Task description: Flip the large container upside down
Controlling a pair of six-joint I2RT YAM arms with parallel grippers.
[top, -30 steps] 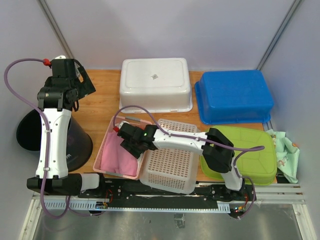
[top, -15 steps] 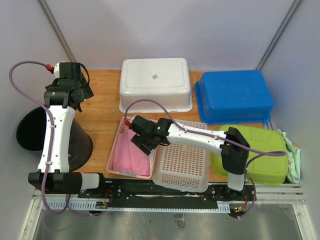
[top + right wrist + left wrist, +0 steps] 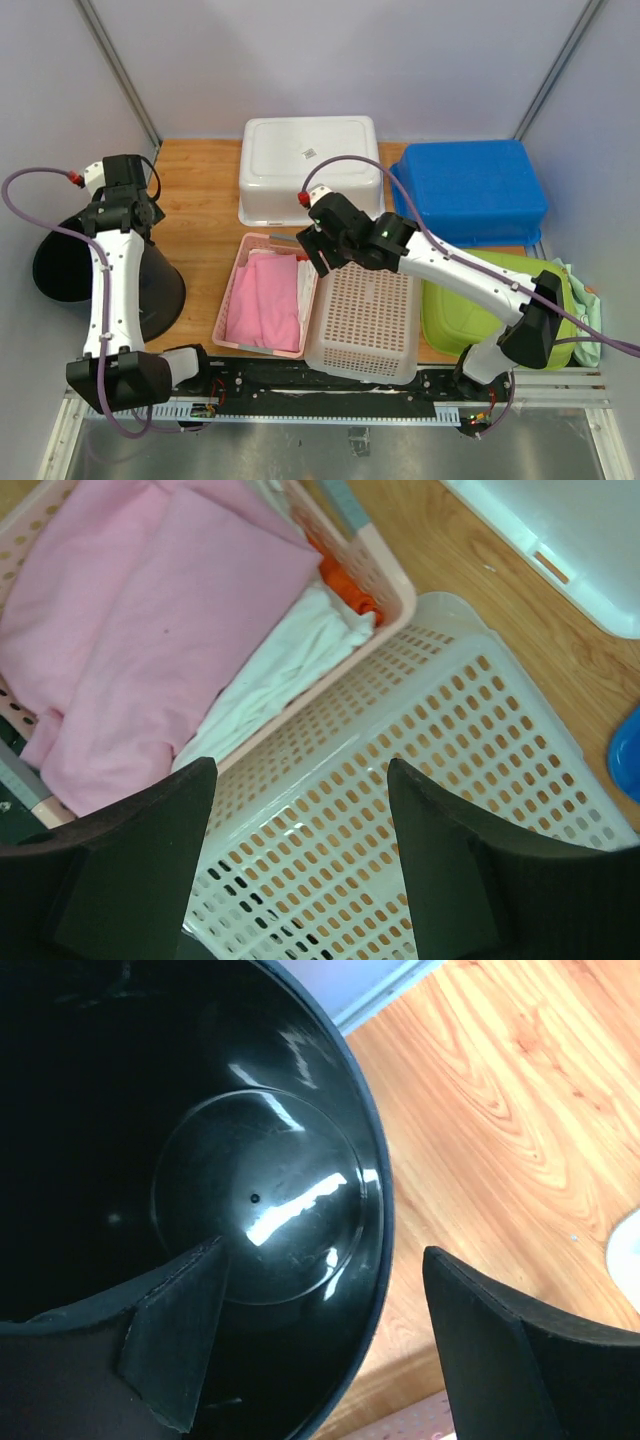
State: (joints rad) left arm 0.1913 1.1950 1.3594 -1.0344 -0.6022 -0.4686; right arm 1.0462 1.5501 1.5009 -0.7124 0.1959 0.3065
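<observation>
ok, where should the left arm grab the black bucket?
Grip the black bucket by its thin rim on the table side, coming from above: the mouth faces the left gripper, whose open fingers line up one inside, one outside that wall.

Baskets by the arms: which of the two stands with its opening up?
The pink basket, left of the cream perforated basket: it holds pink and white cloths, while the cream one lies bottom up.
</observation>
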